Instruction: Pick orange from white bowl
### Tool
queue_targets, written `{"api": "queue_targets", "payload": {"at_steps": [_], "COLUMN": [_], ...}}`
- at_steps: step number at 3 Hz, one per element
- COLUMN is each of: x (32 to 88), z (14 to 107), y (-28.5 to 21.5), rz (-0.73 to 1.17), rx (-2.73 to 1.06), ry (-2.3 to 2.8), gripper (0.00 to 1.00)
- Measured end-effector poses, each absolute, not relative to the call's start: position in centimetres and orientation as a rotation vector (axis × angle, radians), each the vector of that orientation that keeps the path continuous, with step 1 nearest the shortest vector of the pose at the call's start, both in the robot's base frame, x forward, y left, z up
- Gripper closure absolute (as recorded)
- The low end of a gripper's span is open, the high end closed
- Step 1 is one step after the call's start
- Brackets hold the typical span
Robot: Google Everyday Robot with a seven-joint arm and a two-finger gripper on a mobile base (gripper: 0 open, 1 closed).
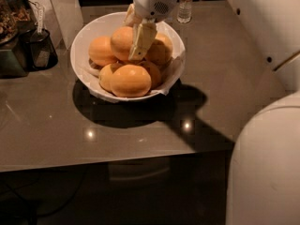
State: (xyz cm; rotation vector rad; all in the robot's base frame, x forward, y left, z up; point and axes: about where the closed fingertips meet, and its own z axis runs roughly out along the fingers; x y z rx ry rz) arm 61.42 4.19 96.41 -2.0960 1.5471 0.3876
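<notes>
Starting nearest: white robot body (267, 168) fills the lower right corner, dark shadow beside it on the grey counter (56, 130). White bowl (84, 41) sits mid-counter toward the back, paper lining (176, 67) sticking out over its right rim. Bowl is heaped with round orange-yellow fruit: one big one (130, 81) at the front, a smaller one (106, 75) touching its left side, a paler one (101, 50) at the left. The orange (122, 41) is at the top middle of the pile, inside the bowl, resting on the others. The tool (138, 43) reaches down from above into the bowl, lying against the orange's right side, between it and another fruit (161, 50) on the right. Can't tell whether the closed tool is holding anything. Left of the bowl, a dark container (41, 48) on the counter, near but apart. Behind the bowl, a clear bottle (186, 6) stands upright at the far edge.
</notes>
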Motion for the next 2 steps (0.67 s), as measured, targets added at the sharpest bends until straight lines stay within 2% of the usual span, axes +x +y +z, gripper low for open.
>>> {"api": "queue_targets", "payload": {"at_steps": [1, 2], "x": [60.9, 60.3], "z": [96.7, 97.9], "y": [2.8, 1.8], "rz": [0.359, 0.409], "rx": [-2.06, -2.021], "ry": [1.59, 1.518], "gripper": [1.0, 1.0]}}
